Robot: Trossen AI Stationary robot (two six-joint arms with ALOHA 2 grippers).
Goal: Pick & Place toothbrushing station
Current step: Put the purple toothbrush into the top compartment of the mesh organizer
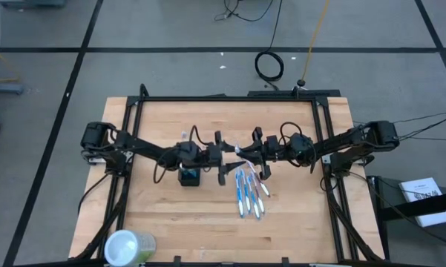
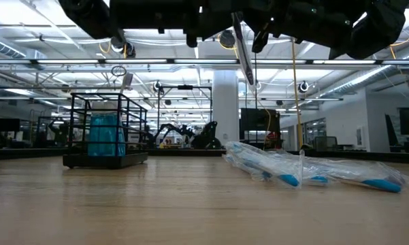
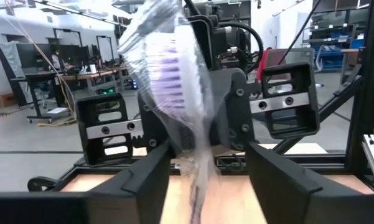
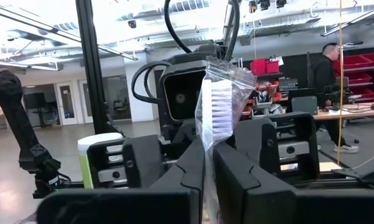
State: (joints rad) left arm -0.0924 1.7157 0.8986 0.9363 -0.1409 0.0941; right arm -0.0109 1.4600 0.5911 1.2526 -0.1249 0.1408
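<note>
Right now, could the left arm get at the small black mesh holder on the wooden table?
Probably yes: the black mesh holder sits just beside the left gripper, nothing lying between. Its fingers stand open, though a wrapped toothbrush held by the right gripper hangs between them.

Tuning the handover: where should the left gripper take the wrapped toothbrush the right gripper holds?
The handle, below the bristles. The right gripper is shut just under the head of the wrapped toothbrush, and the handle hangs free between the fingers of the open left gripper. Come level from the left arm's side.
</note>
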